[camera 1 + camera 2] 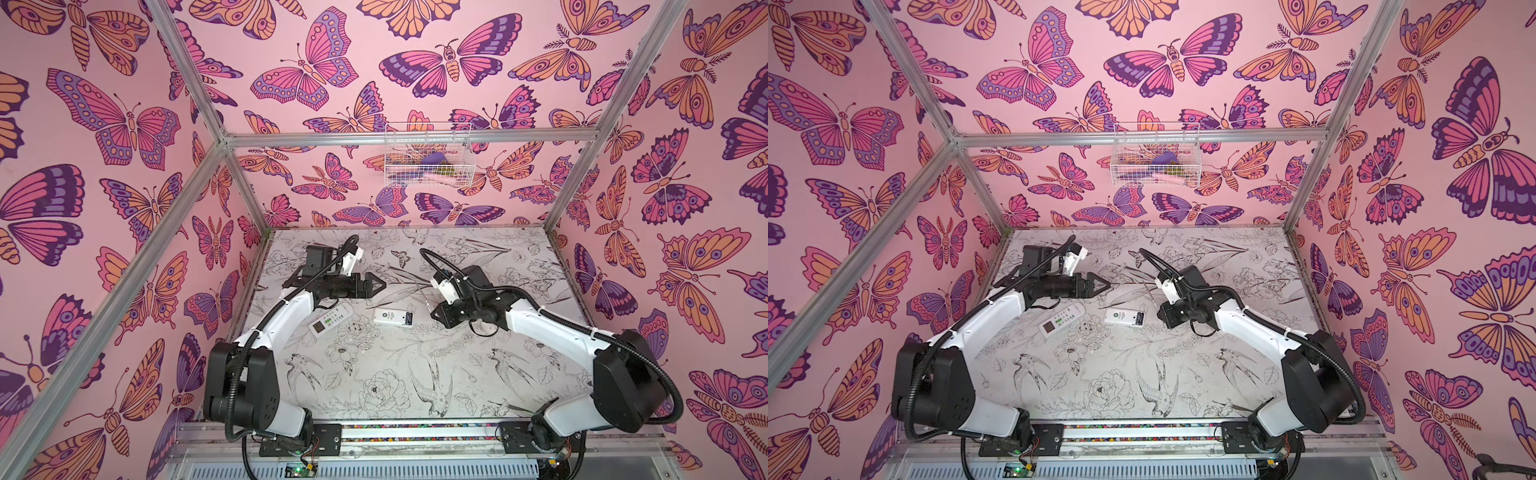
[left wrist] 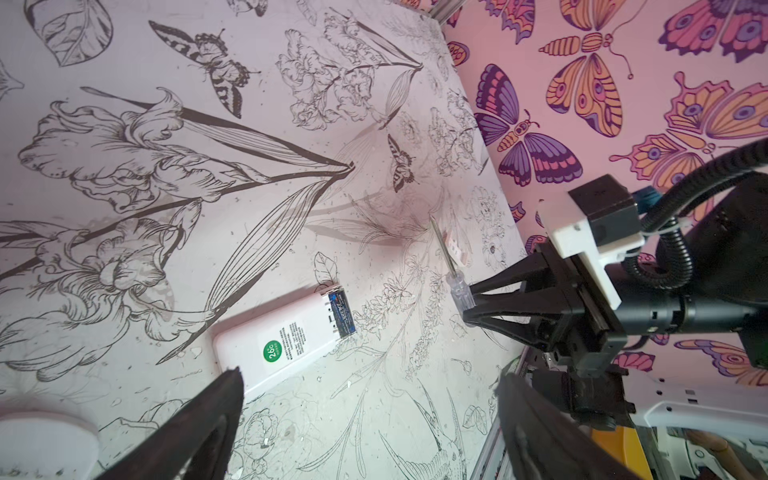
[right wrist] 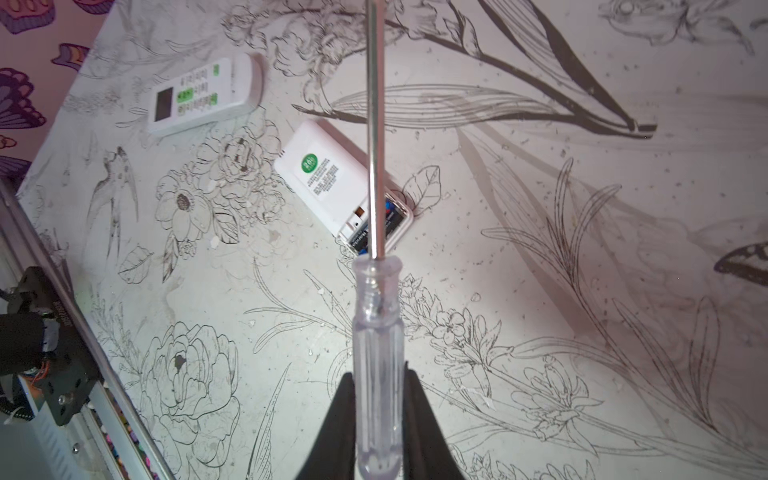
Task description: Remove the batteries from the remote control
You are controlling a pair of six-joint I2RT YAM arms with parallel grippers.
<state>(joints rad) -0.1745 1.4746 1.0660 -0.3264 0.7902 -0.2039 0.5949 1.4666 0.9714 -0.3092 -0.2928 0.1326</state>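
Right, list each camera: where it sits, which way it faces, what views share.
Top views: high above the arm bases, looking down at the table; both arms, left gripper and right gripper show.
Left wrist: on the left arm, looking past its open fingers at the face-down remote and right gripper.
Right wrist: on the right arm, looking along the screwdriver between its own fingers.
Shared: both wrist views show that remote's uncovered dark battery and the screwdriver.

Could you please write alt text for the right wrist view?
The right gripper grips a clear-handled screwdriver, whose metal shaft crosses in front of a white remote lying back up with batteries showing at its open end. A second remote lies face up beyond.
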